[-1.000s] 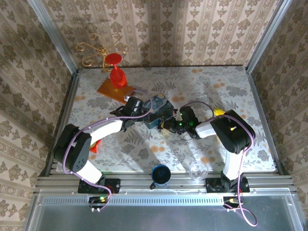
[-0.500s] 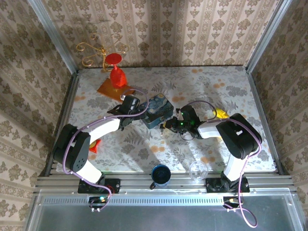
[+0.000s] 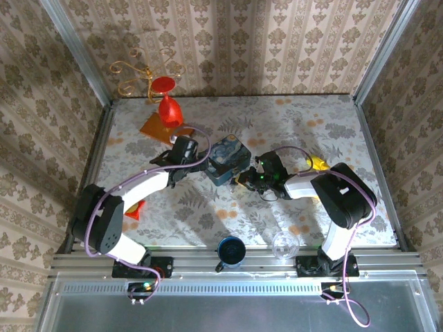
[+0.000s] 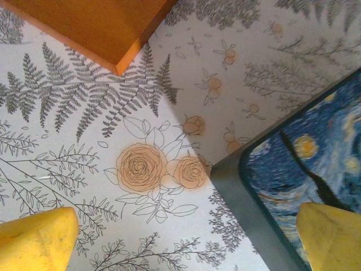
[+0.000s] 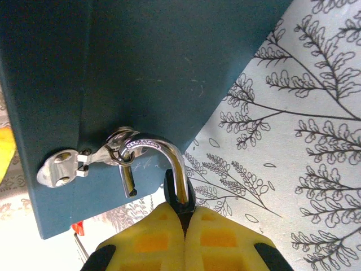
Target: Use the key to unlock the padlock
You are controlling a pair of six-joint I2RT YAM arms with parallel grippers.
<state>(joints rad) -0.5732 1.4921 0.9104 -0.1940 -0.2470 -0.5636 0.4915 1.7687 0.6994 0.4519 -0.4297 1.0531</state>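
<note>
Left gripper, right gripper — flanking the blue tin.

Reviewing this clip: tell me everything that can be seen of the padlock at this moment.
The padlock is small, with a shiny silver metal shackle that bears faint stamped lettering. Its dark body is mostly hidden between the shut yellow fingers of the right gripper, which clamp it from below in the right wrist view. The shackle hooks through the silver hasp loop on the side of the blue tin. Its shorter leg hangs free with a notched end, so it looks open.

padlock: on tin hasp | tin: mid table | mug: before tin, table's front edge
</note>
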